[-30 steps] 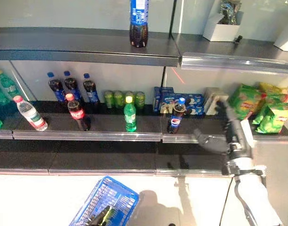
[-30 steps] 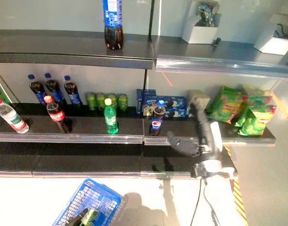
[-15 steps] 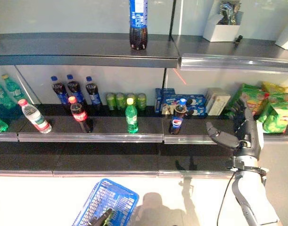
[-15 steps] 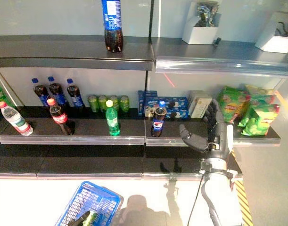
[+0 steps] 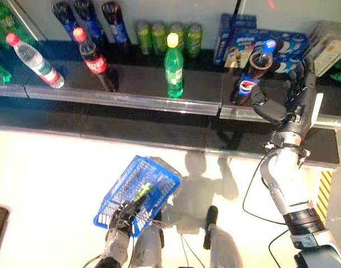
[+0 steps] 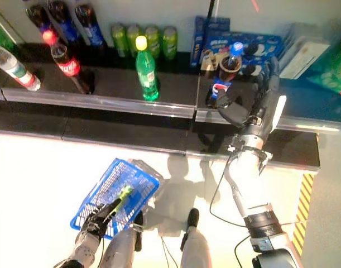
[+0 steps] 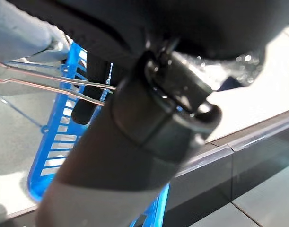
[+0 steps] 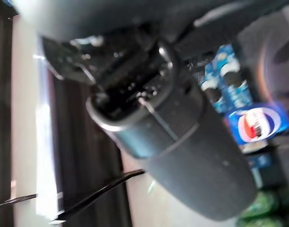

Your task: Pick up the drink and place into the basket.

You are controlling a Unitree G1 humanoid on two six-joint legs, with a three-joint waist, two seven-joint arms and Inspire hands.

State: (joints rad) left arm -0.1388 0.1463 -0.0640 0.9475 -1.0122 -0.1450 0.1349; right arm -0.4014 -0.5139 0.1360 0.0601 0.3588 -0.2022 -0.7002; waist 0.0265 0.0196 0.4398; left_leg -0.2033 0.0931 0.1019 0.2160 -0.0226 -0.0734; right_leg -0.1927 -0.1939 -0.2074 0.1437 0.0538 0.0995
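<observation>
Nothing placed yet: cola (image 5: 254, 71) upright on shelf (image 5: 131, 95), right hand (image 5: 284, 103) spread just beside it, ungrasped; left hand (image 5: 121, 219) curled round basket (image 5: 159, 181) handle. Grasp, carry, drop remain.

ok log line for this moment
right hand: open beside blue-capped cola bottle | left hand: shut on blue wire basket handle | bottle on shelf

I'm getting both head eyes looking steeply down, sharing the shelf (image 5: 131, 92) at twelve o'clock and the blue basket (image 5: 138, 192) toward seven. My left wrist camera is sitting very close against the basket (image 7: 59, 142); my right wrist camera is looking closely past its hand at the cola bottle (image 8: 258, 124).
</observation>
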